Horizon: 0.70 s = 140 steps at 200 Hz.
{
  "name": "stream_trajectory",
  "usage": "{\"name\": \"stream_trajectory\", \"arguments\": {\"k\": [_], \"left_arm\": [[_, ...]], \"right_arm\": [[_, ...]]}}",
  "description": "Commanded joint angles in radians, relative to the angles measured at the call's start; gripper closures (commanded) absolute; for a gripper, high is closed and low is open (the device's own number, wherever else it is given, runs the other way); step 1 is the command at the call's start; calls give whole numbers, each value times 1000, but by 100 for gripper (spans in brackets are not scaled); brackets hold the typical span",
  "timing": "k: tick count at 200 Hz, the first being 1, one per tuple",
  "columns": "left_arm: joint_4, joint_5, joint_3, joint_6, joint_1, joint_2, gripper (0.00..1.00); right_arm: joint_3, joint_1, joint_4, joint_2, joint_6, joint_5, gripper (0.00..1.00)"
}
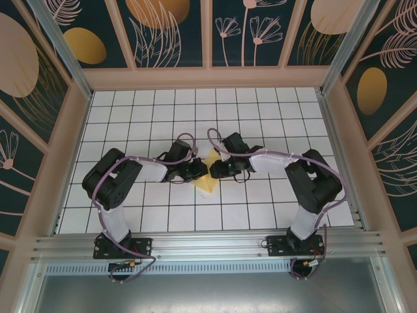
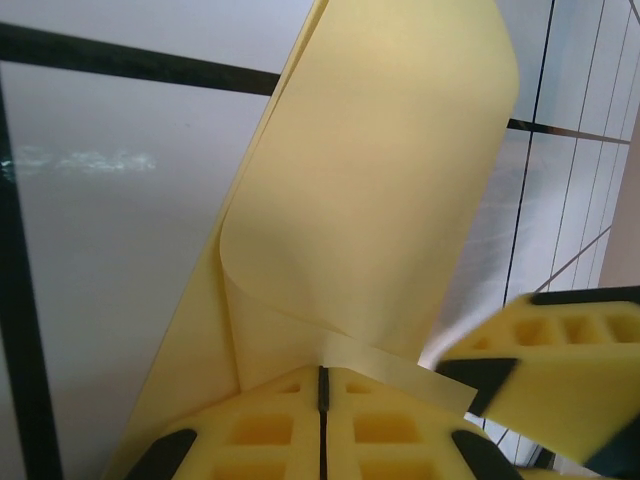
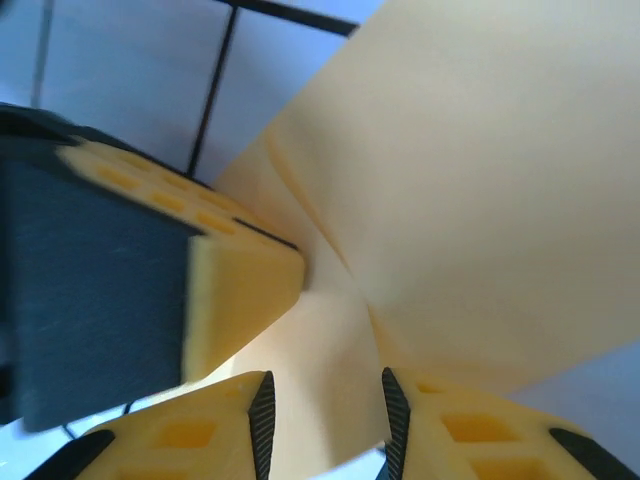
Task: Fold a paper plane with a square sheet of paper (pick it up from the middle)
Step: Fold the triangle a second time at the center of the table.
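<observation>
The pale-yellow square sheet of paper (image 1: 208,184) is folded into layers and held above the tiles between both arms. I cannot tell whether it has the shape of a paper plane. My left gripper (image 1: 197,171) is shut on the sheet's folded edge, and the left wrist view shows its jaws (image 2: 322,372) pressed together on the paper (image 2: 370,180), with a flap curling up ahead. My right gripper (image 1: 216,171) faces it from the right. In the right wrist view the right gripper (image 3: 325,400) is open, and the paper (image 3: 470,200) runs through the gap between its jaws.
The white grid-tiled table (image 1: 260,117) spreads around the arms, boxed in by patterned walls (image 1: 208,39) and a metal rail (image 1: 208,244) at the near edge. The two grippers sit almost touching: a right finger (image 2: 560,360) shows beside the left jaws, a left finger (image 3: 240,290) beside the right.
</observation>
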Motion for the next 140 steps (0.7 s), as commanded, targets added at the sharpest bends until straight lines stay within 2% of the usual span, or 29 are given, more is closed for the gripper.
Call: {"name": "stream_trajectory", "arguments": {"k": [1, 14, 31, 47, 70, 140], "left_arm": [[-45, -38, -23, 28, 1, 21, 92], [-43, -36, -21, 28, 0, 21, 92], [-44, -36, -20, 28, 1, 18, 92], [-43, -32, -16, 30, 0, 18, 92], [-44, -34, -15, 31, 1, 19, 92], [-50, -31, -18, 35, 0, 22, 92]], "right_arm": [[-41, 4, 15, -119, 92, 27, 62], [-67, 19, 33, -151, 117, -3, 63], [-88, 52, 80, -162, 142, -83, 71], [-84, 96, 109, -133, 154, -117, 80], [-68, 125, 127, -55, 175, -143, 88], [-83, 101, 182, 12, 199, -187, 90]]}}
